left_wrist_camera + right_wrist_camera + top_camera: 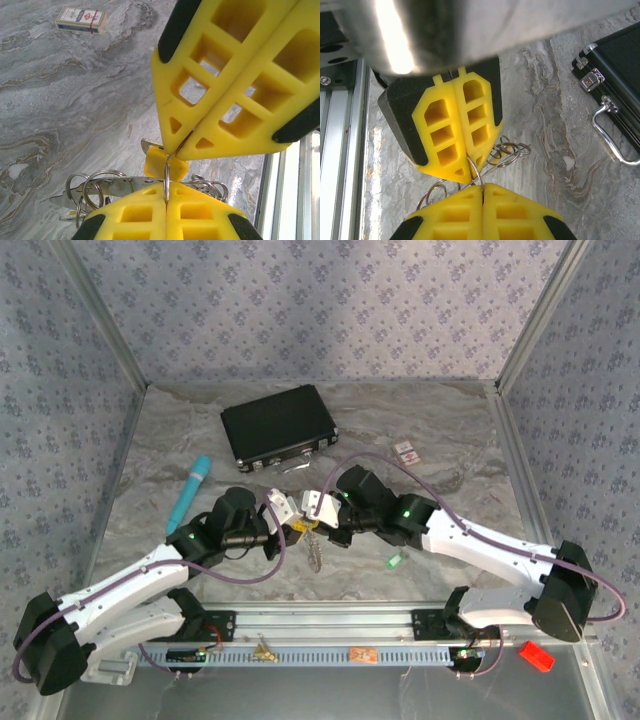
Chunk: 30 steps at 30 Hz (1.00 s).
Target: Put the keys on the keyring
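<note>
Top external: keyring (317, 552) dangles mid-table btwn arms; left gripper (166, 192) & right gripper (482, 192) both pinched tight on its wire ring; yellow key (156, 167) at ring, green key (394, 562) loose nearby; prob. threading step; next needs steady counter-pull to feed key on w/o dropping.

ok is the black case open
No, the black case lies flat with its lid closed down, as the top view shows.
</note>
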### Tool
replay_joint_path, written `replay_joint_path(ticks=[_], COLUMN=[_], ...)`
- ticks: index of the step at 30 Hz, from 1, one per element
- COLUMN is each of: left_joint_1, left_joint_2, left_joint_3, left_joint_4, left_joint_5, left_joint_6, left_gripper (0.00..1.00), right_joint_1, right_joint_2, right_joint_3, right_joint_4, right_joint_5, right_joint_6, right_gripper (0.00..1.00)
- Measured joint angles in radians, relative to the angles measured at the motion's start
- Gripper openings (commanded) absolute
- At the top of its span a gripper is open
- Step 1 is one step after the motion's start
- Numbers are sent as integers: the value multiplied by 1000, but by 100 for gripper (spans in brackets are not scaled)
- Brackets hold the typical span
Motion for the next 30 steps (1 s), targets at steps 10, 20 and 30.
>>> replay_joint_path(ticks=[10, 20, 30], left_joint_1=[0, 0, 0], left_joint_2=[0, 0, 0], left_joint_3=[0, 0, 0], left_joint_4=[-2, 3, 9], left_joint_5=[4, 4, 4], left_joint_6=[-2, -24, -29], left_gripper=[0, 0, 0], right_joint_1=[3, -1, -27], right_joint_2=[7, 6, -9], right_joint_3=[0, 0, -11], right_joint_4=[15, 22, 22], right_joint_5=[-1, 4, -29], right_joint_6=[-6, -6, -14], right_gripper=[0, 0, 0])
